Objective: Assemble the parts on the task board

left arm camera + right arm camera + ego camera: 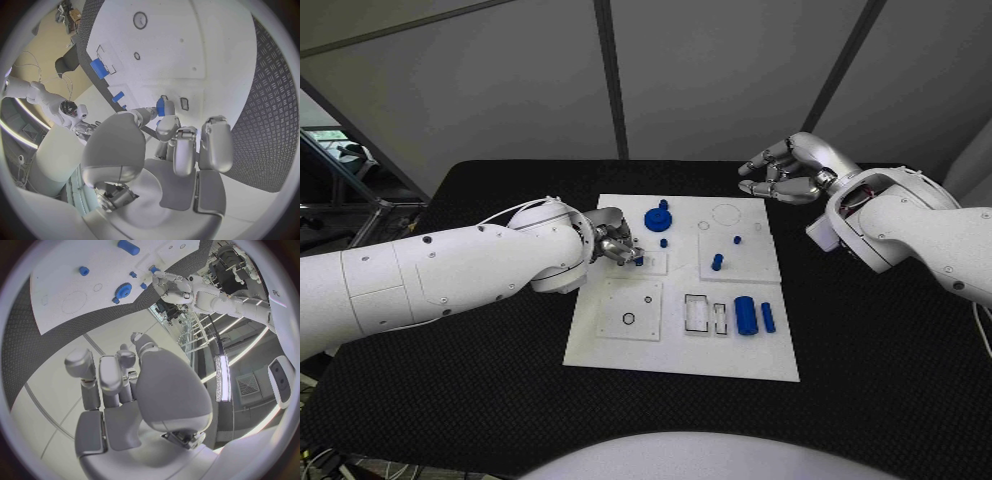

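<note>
— Where does the left robot hand sit?

— Over the board, at its left-hand middle. In the left wrist view its fingertips pinch a small blue part just above the white plate.

— And the right robot hand?

— Raised beyond the board's far right corner, above the black surface. Its fingers are curled in — nothing shows between them.

— What lies on the board?

— A blue disc with a knob near the far edge, with a faint ring outline beside it. A short peg stands toward the middle, and small blue studs sit near it. At the near right a thick cylinder and a thinner pin lie side by side, just beside two rectangular slots.
</note>
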Action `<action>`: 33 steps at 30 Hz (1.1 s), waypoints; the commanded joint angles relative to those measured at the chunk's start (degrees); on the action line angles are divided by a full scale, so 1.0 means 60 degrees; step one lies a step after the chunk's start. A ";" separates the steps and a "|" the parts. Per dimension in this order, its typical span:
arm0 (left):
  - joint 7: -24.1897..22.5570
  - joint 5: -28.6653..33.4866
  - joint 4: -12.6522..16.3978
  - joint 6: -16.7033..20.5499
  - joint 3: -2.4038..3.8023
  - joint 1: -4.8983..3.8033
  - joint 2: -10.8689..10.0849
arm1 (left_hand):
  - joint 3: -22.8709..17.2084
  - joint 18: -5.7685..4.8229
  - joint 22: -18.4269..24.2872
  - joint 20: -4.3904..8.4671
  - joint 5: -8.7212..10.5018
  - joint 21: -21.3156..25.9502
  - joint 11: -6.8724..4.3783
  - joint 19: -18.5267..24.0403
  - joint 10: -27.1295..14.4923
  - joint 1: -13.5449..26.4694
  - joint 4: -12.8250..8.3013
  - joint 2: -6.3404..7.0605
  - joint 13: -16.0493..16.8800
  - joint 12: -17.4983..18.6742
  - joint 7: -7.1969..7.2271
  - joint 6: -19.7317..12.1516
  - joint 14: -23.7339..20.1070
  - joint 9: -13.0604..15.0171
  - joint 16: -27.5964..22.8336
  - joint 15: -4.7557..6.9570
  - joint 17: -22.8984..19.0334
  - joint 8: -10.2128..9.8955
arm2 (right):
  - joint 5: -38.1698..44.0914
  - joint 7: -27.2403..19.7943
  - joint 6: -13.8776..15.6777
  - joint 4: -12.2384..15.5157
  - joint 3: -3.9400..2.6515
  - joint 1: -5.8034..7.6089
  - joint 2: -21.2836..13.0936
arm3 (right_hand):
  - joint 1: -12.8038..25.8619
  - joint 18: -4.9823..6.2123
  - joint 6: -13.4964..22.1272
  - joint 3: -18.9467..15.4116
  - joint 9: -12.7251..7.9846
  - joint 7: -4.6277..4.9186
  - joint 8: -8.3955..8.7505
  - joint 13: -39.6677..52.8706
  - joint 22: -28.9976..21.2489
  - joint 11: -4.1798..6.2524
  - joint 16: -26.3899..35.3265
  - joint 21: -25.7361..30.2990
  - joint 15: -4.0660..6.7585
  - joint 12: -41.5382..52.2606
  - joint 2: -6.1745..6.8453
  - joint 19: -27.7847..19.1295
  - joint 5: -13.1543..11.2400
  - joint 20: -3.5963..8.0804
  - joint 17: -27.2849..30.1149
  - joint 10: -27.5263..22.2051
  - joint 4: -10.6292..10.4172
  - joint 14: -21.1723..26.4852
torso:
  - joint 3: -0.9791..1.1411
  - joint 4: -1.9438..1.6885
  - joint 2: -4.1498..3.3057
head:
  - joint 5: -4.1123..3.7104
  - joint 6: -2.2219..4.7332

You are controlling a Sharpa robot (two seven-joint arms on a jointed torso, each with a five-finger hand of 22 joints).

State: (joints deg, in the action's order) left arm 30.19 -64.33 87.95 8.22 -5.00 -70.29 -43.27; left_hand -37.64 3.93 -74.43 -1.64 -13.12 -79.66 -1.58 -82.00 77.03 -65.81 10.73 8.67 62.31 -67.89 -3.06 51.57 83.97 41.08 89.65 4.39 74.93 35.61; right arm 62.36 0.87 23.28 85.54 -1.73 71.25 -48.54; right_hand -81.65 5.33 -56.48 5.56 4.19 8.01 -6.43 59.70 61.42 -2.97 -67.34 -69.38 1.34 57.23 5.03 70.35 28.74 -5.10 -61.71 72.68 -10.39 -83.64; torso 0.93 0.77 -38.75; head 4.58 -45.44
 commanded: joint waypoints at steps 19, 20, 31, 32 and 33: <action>0.0041 -0.0800 -0.0048 -0.0528 0.0006 -0.0008 0.0090 | -0.1513 -0.0073 -0.0013 0.0001 -0.0089 -0.0046 -0.0009 -0.0065 0.0029 0.0124 -0.1511 -0.0002 -0.0058 0.0000 0.0076 0.0014 0.1000 0.0029 0.0046 0.0063 0.2495 0.0054 | 0.0058 -0.0005 -0.0079 0.0017 -0.0007 0.0017 0.0015 | 0.0004 0.0187 -0.0062 0.0089 -0.0009 0.0032 0.0049 -0.0005 -0.0005 0.0008 0.0013 0.0035 0.0001 0.0028 0.0131 0.0051 0.0072 0.0006 -0.0024 -0.0074 -0.0014 -0.0132 | 0.0000 0.0002 0.0006 | 0.0005 -0.0036; 0.0044 -0.0817 -0.0045 -0.0566 0.0006 -0.0008 0.0090 | -0.1513 -0.0073 -0.0013 0.0001 -0.0089 -0.0046 -0.0009 -0.0065 0.0029 0.0124 -0.1511 -0.0002 -0.0058 0.0000 0.0076 0.0014 0.1000 0.0029 0.0046 0.0063 0.2495 0.0054 | 0.0058 -0.0005 -0.0081 0.0017 -0.0007 0.0017 0.0016 | 0.0004 0.0187 -0.0062 0.0089 -0.0009 0.0032 0.0049 -0.0005 -0.0005 0.0008 0.0013 0.0035 0.0001 0.0028 0.0131 0.0051 0.0072 0.0006 -0.0024 -0.0074 -0.0014 -0.0132 | 0.0001 0.0004 0.0005 | 0.0006 -0.0037; 0.0058 -0.0881 -0.0039 -0.0765 0.0006 -0.0008 0.0104 | -0.1513 -0.0077 -0.0028 0.0001 -0.0128 -0.0054 -0.0012 -0.0071 0.0030 0.0126 -0.1574 0.0033 -0.0071 0.0005 0.0079 0.0014 0.1005 0.0047 0.0058 0.0063 0.2511 0.0071 | 0.0059 -0.0005 -0.0092 0.0018 -0.0007 0.0017 0.0025 | 0.0015 0.0187 -0.0063 0.0100 -0.0009 0.0034 0.0048 -0.0001 -0.0005 0.0008 0.0017 0.0037 0.0000 0.0034 0.0136 0.0053 0.0087 0.0006 -0.0025 -0.0070 -0.0026 -0.0133 | 0.0003 0.0003 0.0001 | 0.0016 -0.0054; 0.0060 -0.0891 -0.0036 -0.0778 0.0006 -0.0008 0.0106 | -0.1513 -0.0077 -0.0029 0.0001 -0.0130 -0.0054 -0.0012 -0.0071 0.0030 0.0126 -0.1576 0.0033 -0.0071 0.0006 0.0079 0.0014 0.1005 0.0047 0.0058 0.0063 0.2511 0.0072 | 0.0059 -0.0004 -0.0092 0.0019 -0.0007 0.0017 0.0024 | 0.0015 0.0187 -0.0063 0.0100 -0.0009 0.0034 0.0048 -0.0001 -0.0005 0.0008 0.0017 0.0037 0.0000 0.0034 0.0136 0.0053 0.0087 0.0006 -0.0025 -0.0070 -0.0026 -0.0133 | 0.0004 0.0000 0.0001 | 0.0010 -0.0054; 0.0061 -0.0895 -0.0035 -0.0781 0.0006 -0.0008 0.0106 | -0.1513 -0.0077 -0.0029 0.0001 -0.0130 -0.0054 -0.0012 -0.0071 0.0030 0.0126 -0.1576 0.0033 -0.0071 0.0006 0.0079 0.0014 0.1005 0.0047 0.0058 0.0063 0.2511 0.0072 | 0.0059 -0.0004 -0.0093 0.0020 -0.0007 0.0017 0.0024 | 0.0015 0.0187 -0.0063 0.0100 -0.0009 0.0034 0.0048 -0.0001 -0.0005 0.0008 0.0017 0.0037 0.0000 0.0034 0.0136 0.0053 0.0087 0.0006 -0.0025 -0.0070 -0.0026 -0.0133 | 0.0004 0.0000 0.0003 | 0.0009 -0.0056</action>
State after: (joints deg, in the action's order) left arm 30.36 -68.91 87.65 4.95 -4.94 -70.32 -42.70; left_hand -37.81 3.93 -74.52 -1.64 -13.50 -79.66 -1.55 -81.99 77.02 -65.20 10.57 8.82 61.98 -67.89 -2.98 51.49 83.97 41.32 89.65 4.39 74.93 35.78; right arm 62.52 0.92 23.02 85.57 -1.73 71.25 -48.43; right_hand -81.42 5.33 -56.48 5.79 4.20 8.01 -6.43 59.71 61.43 -2.97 -67.34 -69.38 1.34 57.23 5.27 70.34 28.96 -5.10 -61.78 72.68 -10.62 -83.64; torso 0.94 0.79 -38.72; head 4.66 -45.75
